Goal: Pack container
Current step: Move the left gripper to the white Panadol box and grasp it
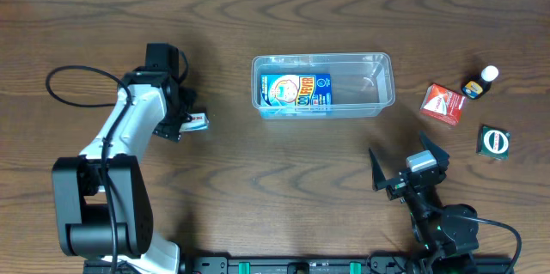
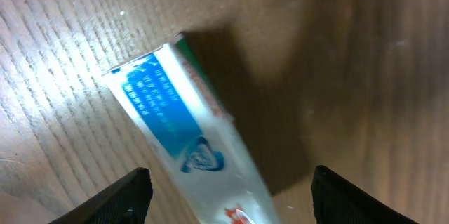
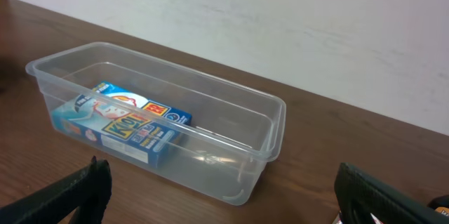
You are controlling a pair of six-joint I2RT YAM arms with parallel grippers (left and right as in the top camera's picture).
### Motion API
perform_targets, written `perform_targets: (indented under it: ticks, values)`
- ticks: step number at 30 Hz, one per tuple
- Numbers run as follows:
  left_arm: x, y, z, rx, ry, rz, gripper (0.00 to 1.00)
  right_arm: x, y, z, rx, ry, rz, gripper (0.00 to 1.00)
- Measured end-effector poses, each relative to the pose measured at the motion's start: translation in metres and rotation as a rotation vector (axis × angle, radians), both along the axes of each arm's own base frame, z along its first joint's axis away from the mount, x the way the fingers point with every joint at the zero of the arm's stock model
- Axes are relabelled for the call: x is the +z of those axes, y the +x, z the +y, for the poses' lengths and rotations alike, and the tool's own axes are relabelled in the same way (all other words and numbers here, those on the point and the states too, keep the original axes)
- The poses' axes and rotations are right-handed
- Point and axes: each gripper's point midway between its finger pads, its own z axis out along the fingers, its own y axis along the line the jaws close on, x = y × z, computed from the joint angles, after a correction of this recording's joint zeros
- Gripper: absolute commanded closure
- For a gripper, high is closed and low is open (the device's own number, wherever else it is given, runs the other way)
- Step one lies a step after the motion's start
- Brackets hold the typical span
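Container sits at the far middle of the table, long side running left to right, open top up. One blue box lies flat in its left half and the right half is bare. The tub is clear thin plastic with rounded corners and a rolled rim. I judge it light, slick, and springy in the walls, stiffest along the rim and at the corners. It would likely skid on the wood if nudged, so I'd lower items in, not drop them. If I have to steady or shift it, my pick is the right short wall, one finger inside and one outside, pinching just under the rim. A squeeze mid-wall would probably bow it. My left gripper is spread wide, low over a small white-and-blue box lying on the table left of the container. The fingers straddle it with no contact showing. My right gripper is also released and holds nothing, at the near right and looking toward the container. Waiting at the far right are a red box, a small bottle and a green-and-black packet.
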Motion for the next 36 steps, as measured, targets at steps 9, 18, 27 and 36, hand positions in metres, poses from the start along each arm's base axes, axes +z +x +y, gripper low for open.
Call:
perform_targets:
  ticks: [9,18,27,36]
  values:
    - [-0.008,-0.005,0.0,0.005,-0.001,0.008,0.62,0.0,0.0,0.0,0.0,0.0,0.0,0.01]
    - [-0.008,-0.005,0.0,0.002,0.0,0.008,0.72,0.0,0.0,0.0,0.0,0.0,0.0,0.01]
    - [-0.007,-0.001,0.0,-0.07,0.014,-0.002,0.73,0.0,0.0,0.0,0.0,0.0,0.0,0.01]
    - [0.037,0.02,0.0,-0.394,0.106,-0.125,0.73,0.0,0.0,0.0,0.0,0.0,0.0,0.01]
